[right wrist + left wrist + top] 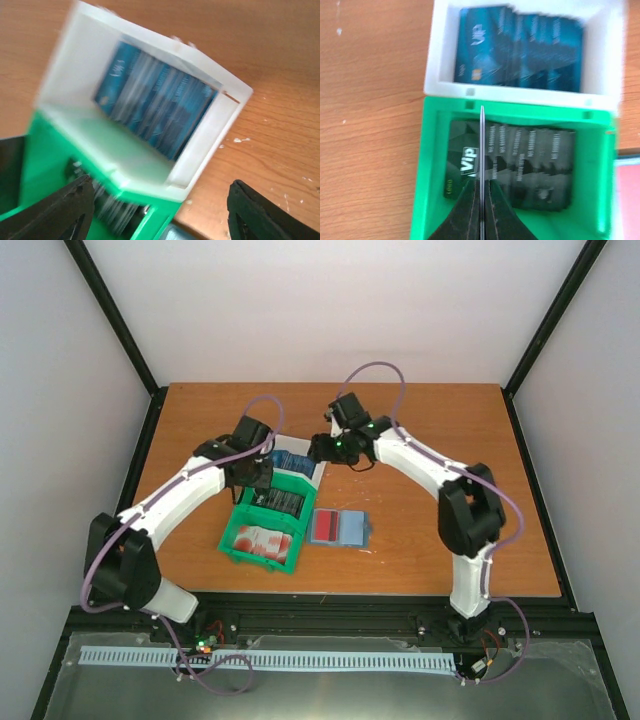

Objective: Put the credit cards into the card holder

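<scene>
Cards (275, 502), from above, fill two bins (228, 540), the open holder (341, 528) on the bench (400, 560) beside them. Left wrist: left tool (481, 184) clamps one card (481, 140) edge-on over the green bin (427, 165). Right wrist: right tool (160, 200) gapes above the white bin (62, 80).

Left gripper (250, 477), clamped on a card (481, 145) held edge-on, hung over the green bin (432, 165), blocking only a corner of its dark-card compartment from above. Right gripper (335, 448), fingers spread wide, sat over the white bin (318, 471). Card holder (341, 528) lay open just right of the bins, unobstructed overhead. Bare table (430, 410) on the far and right sides
</scene>
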`<state>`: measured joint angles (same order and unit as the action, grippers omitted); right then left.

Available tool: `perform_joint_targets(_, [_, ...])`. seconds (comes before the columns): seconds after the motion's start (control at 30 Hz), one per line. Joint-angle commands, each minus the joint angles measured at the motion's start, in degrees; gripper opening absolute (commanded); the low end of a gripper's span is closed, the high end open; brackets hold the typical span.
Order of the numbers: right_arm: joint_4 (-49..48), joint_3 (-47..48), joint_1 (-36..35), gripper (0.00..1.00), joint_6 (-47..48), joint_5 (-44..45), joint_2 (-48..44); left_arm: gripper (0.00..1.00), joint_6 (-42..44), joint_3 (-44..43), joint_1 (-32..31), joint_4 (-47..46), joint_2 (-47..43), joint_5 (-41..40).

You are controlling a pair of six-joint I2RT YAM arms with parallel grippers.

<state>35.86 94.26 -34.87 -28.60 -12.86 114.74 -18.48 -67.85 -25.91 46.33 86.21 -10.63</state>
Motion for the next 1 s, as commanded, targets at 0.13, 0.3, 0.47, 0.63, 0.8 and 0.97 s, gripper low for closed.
perform_joint_targets(0.13, [-12.92,-9.46,1.76,0.8,-1.03,-20.0,-16.79,0.01,0.16,-6.16,1.87,-5.19,-8.72,22.26])
perform_joint_targets(0.3, [-24.16,-14.17,1.57,0.84,-9.7,-28.18,-21.74,0.01,-4.52,-5.52,3.61,-13.32,-13.08,40.02])
perform_joint_targets(0.47, [-25.09,-14.3,0.29,0.8,-13.69,-29.1,-22.6,0.01,-11.5,-3.08,5.95,-23.07,-15.86,53.86])
perform_joint_targets(0.63, [-30.98,-16.21,-0.6,0.6,-19.25,-33.39,-23.04,0.01,-17.37,0.52,7.52,-29.84,-17.38,61.57])
perform_joint_targets(0.8, [-39.05,-18.67,-0.77,0.31,-24.45,-36.76,-23.62,0.01,-21.39,1.9,8.1,-34.28,-17.48,66.43])
perform_joint_targets(0.97, [-42.14,-19.4,-0.62,0.03,-25.95,-36.91,-24.06,0.1,-24.21,2.53,10.1,-34.84,-18.03,68.25])
